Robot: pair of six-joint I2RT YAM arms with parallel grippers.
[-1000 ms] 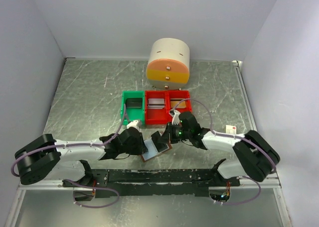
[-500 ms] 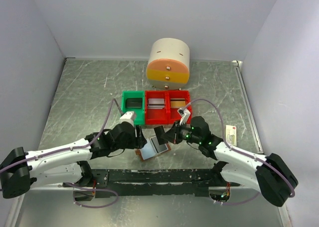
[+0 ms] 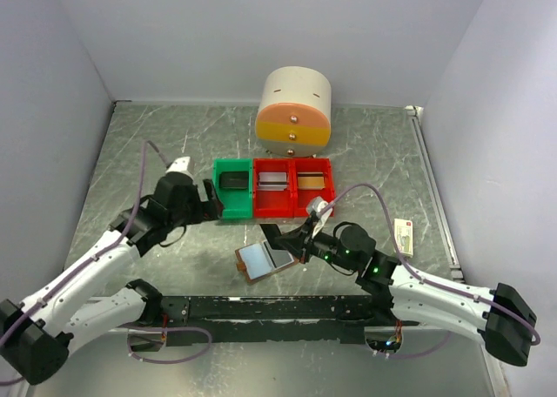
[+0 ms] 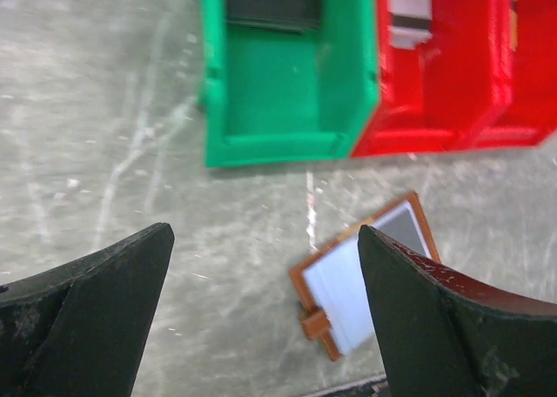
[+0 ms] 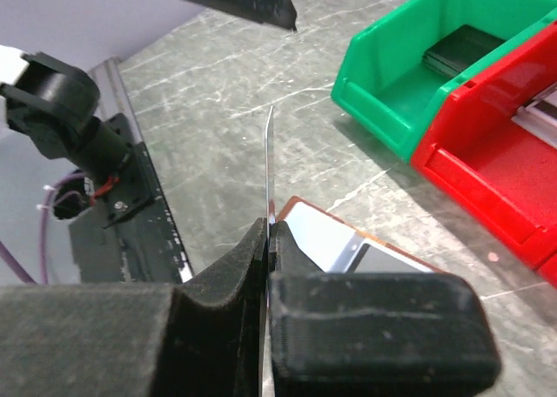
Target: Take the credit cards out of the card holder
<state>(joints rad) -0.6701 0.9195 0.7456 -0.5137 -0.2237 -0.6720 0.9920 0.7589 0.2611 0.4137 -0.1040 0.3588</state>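
Brown card holder lies open, right gripper pinching one credit card, left gripper spread wide.

Pale lavender-white plain back wall, matte, no windows in view. Matching left side wall and right side wall close in counter on both sides.
Grey stone-look counter with white veins, slight sheen.
Cream-and-orange cylindrical drawer unit with small round knobs stands at rear, against back wall.
Black mounting rail along near edge; brushed grey metal strip beyond it.
Light soft, even, diffuse; shadows faint.
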